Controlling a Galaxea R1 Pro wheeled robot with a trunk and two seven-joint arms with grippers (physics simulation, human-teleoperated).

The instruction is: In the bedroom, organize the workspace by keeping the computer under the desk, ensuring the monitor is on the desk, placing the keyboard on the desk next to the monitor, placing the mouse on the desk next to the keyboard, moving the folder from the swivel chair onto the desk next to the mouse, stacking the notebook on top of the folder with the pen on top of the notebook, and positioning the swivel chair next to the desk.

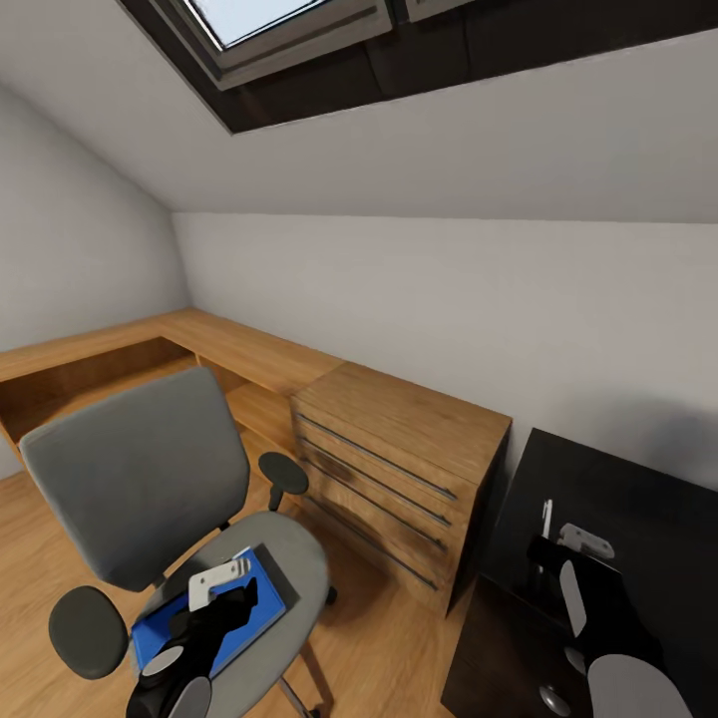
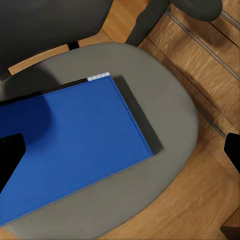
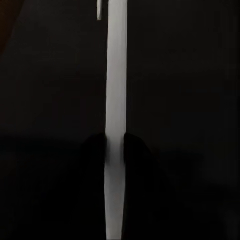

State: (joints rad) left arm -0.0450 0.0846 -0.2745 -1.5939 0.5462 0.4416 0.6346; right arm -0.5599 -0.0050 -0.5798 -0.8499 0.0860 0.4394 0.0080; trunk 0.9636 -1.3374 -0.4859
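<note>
The grey swivel chair (image 1: 140, 469) stands at the left on the wooden floor. On its seat (image 2: 165, 90) lies the blue folder (image 1: 165, 628) (image 2: 75, 150). A dark notebook (image 2: 145, 125) with a pale page edge sticks out from under one side of the folder. My left gripper (image 1: 224, 598) (image 2: 120, 155) hovers open just above the folder, its fingers spread wide. At the right, my right gripper (image 1: 546, 553) (image 3: 115, 150) is shut on the thin white pen (image 1: 546, 519) (image 3: 115, 90). It holds the pen roughly level over the black desk (image 1: 648, 489).
A low wooden drawer cabinet (image 1: 399, 469) stands between the chair and the desk. A wooden shelf unit (image 1: 110, 359) runs along the sloped wall behind the chair. A skylight (image 1: 269, 20) is overhead. A chair armrest (image 1: 284, 471) rises near the cabinet.
</note>
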